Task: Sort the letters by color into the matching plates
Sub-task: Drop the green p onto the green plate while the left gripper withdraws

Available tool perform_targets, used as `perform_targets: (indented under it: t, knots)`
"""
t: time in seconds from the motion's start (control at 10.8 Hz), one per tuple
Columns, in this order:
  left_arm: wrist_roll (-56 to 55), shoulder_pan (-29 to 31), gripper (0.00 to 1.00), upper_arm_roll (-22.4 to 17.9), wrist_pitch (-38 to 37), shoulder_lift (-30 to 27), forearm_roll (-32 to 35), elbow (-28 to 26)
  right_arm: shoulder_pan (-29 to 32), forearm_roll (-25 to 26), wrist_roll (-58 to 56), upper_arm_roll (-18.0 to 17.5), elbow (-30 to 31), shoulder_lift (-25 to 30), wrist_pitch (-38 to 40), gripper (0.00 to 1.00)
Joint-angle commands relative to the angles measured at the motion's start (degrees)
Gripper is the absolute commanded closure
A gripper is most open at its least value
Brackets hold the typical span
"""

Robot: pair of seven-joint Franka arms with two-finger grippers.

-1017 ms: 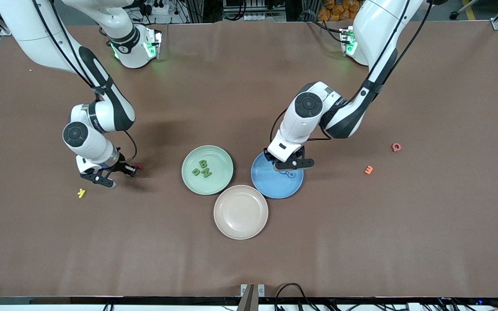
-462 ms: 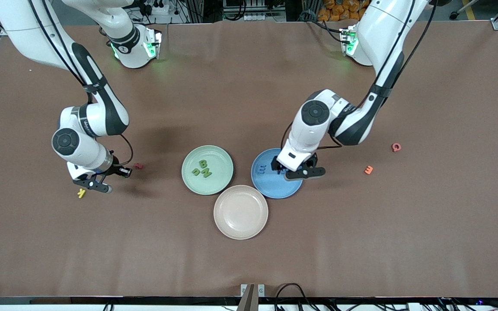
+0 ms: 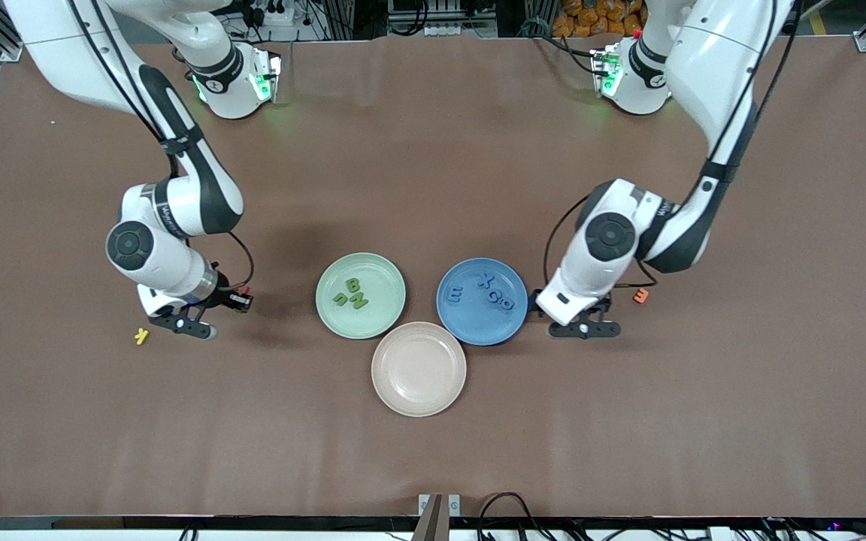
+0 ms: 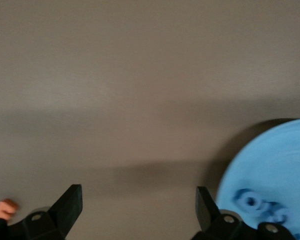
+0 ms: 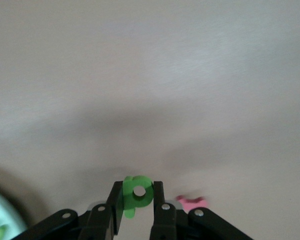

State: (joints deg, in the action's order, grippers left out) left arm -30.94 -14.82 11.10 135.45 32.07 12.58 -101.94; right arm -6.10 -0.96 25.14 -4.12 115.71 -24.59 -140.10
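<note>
Pinching a green letter (image 5: 136,196), the right end effector (image 3: 194,315) hangs over bare desk (image 3: 433,165); the green plate (image 3: 384,272) lies toward the right arm's end. The left end effector (image 3: 582,321) is spread, empty.

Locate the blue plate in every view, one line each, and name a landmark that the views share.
Front view: blue plate beside the green plate, toward the left arm's end.
Left wrist view: its rim fills one lower corner, next to the open left gripper.
Right wrist view: not in it.
Shared landmark: the blue letters lying in the plate.
</note>
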Motion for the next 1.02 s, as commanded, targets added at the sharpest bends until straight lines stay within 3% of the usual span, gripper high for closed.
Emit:
perform_targets:
  t: [0.0,0.37,0.74,0.83,0.92]
  knots:
    - [8.1,6.7,0.0,1.0,-5.4,-3.5,0.7,-0.3,-5.0,-5.9,2.2,0.0,-1.8,0.2,0.8,0.8]
    - [10.9,9.6,0.0,1.1,-6.2,-8.0,0.4,-3.6,-13.0,-6.0,10.8,0.0,-3.6,-0.2,0.8,0.8]
    - [17.4,11.7,0.0,-1.2,-6.5,-17.0,0.0,-12.6,-18.7,-6.0,17.8,0.0,-5.2,-1.7,0.8,0.79]
    - [17.4,11.7,0.0,-1.3,-6.6,-18.8,0.0,-14.1,-19.6,-6.0,18.8,0.0,-5.4,-2.0,0.8,0.71]
    - [17.4,11.5,0.0,-1.5,-7.3,-20.3,0.0,-15.4,-19.7,-6.1,19.8,0.0,-5.6,-2.0,0.8,0.01]
